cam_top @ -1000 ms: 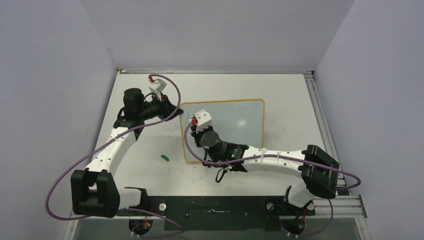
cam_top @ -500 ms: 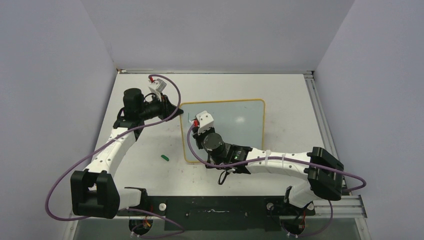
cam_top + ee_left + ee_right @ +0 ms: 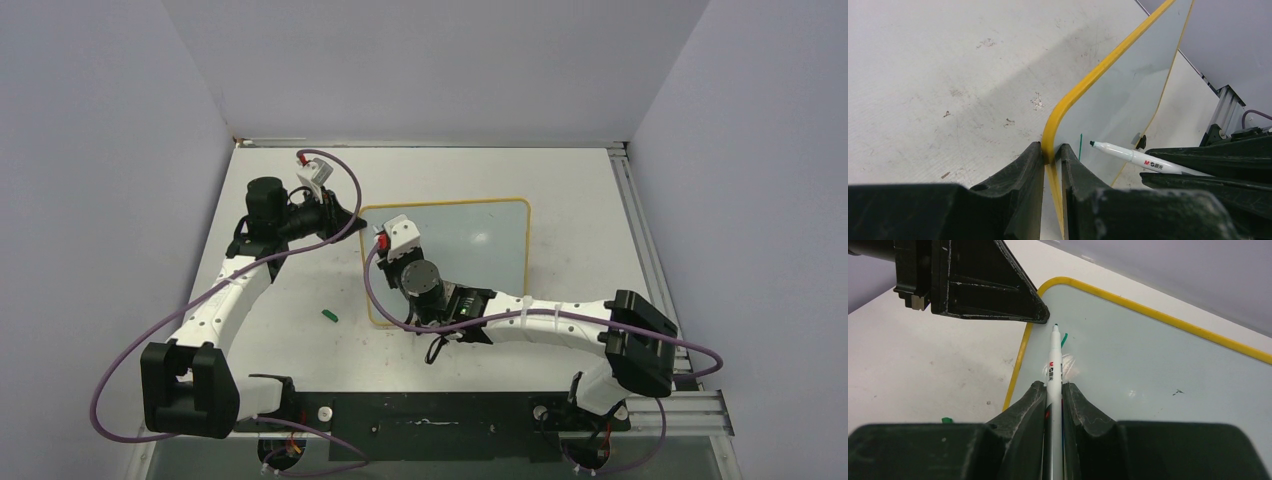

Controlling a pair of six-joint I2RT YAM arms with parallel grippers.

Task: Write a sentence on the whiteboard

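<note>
The yellow-framed whiteboard (image 3: 470, 250) is tilted up, its edge sitting pinched in the left claw (image 3: 1050, 160); the sentence (image 3: 1064, 340), one green stroke, is showing just beyond the right claw (image 3: 1053, 390).

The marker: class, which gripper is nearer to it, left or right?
Right. The right gripper holds the marker between its jaws; the left gripper clamps the edge of the whiteboard, just beyond the marker's tip.

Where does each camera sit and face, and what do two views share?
Top external: above, behind the bases, faces down on table, whiteboard; left arm, right arm show.
Left wrist: on its wrist, faces along left gripper, shut on whiteboard's frame.
Right wrist: on its wrist, faces along right gripper, shut on marker, toward whiteboard.
Shared: wrist views both show marker tip, green stroke.
</note>
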